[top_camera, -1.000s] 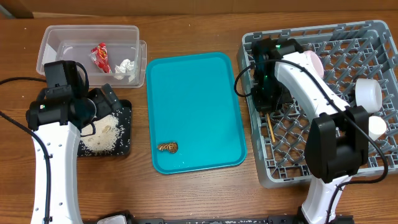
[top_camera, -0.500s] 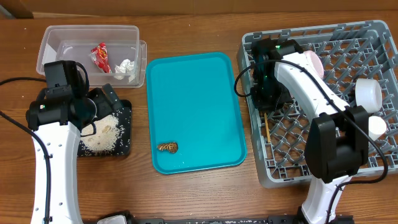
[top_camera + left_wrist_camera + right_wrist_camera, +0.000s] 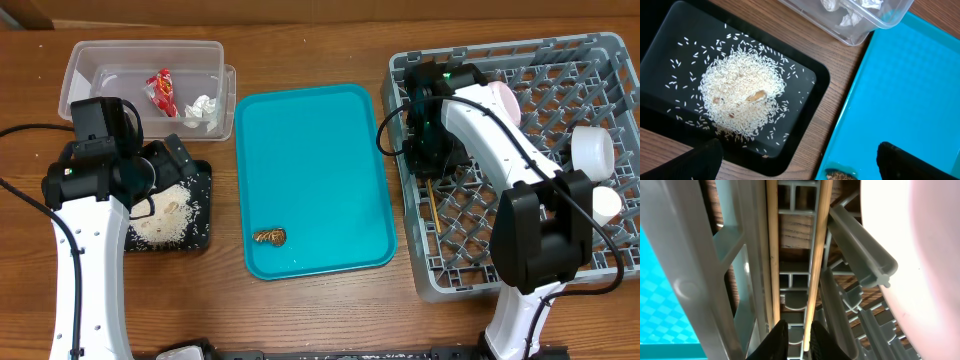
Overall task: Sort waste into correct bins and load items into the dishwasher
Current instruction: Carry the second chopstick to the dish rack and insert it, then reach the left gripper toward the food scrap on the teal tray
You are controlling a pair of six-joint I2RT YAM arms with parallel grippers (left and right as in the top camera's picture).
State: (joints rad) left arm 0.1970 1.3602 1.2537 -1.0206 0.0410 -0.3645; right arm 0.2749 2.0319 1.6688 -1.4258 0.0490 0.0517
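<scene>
On the wooden surface (image 3: 300,320), the chopsticks (image 3: 772,255) are laid in the grey rack (image 3: 425,275), pointing straight out from the right fingers (image 3: 777,342), which are nearly together; a grip cannot be told. The left fingers (image 3: 910,162) are spread wide.

No legible text or labels appear anywhere.

All I get of the room from here is the table (image 3: 320,310), a brown wooden top with a streaky grain. It fills the overhead view and shows again as bare wood in both wrist views. Along its far edge I see a darker strip (image 3: 300,8), and at the top left a tan corner (image 3: 25,12) cropped too tightly for me to name. The light is soft and even, throwing only short, faint shadows on the wood.
</scene>
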